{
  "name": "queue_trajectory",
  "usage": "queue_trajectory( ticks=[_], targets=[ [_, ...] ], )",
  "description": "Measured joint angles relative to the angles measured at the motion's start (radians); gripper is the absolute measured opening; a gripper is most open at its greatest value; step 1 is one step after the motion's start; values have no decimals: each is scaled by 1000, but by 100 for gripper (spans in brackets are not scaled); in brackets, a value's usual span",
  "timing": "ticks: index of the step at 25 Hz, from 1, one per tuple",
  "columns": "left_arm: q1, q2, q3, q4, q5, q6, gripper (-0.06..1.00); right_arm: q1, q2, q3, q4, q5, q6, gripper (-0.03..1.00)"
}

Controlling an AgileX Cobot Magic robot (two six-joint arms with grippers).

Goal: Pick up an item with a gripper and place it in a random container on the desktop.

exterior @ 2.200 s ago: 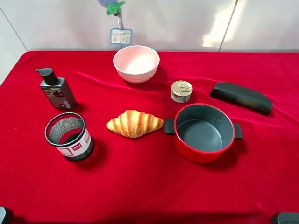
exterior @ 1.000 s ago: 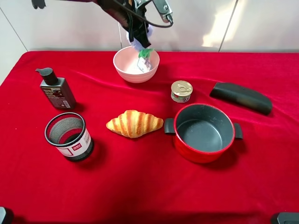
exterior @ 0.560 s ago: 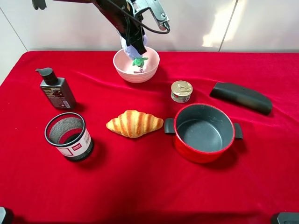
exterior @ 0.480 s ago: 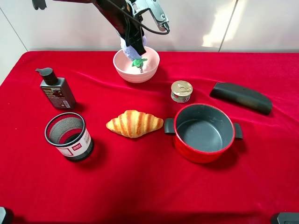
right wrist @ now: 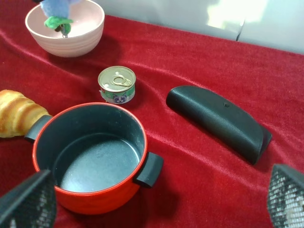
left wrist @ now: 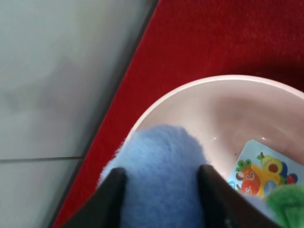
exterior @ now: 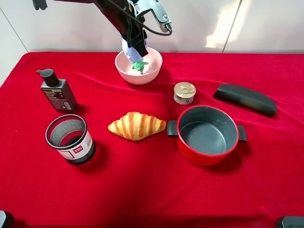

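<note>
In the left wrist view the plush toy (left wrist: pixel 159 161) is running off the picture's edge between the left gripper's (left wrist: pixel 164 202) blurred dark fingers (left wrist: pixel 113 202). Its paper tag (left wrist: pixel 259 171) is lying half covered, probably by the toy's green tuft (left wrist: pixel 287 202). From above, the arm (exterior: pixel 118 16) is hiding part of the pink bowl's (exterior: pixel 142 76) far rim.
</note>
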Motion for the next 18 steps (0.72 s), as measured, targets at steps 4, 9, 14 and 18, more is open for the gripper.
queue_trajectory(
  ticks=[4, 9, 14, 18],
  targets=[
    [0, 0, 0, 0, -4, 20, 61, 0, 0, 0, 0, 0, 0, 69],
    [0, 0, 0, 0, -12, 22, 89, 0, 0, 0, 0, 0, 0, 69],
    [0, 0, 0, 0, -26, 22, 94, 0, 0, 0, 0, 0, 0, 69],
    [0, -1, 0, 0, -40, 22, 95, 0, 0, 0, 0, 0, 0, 69]
  ],
)
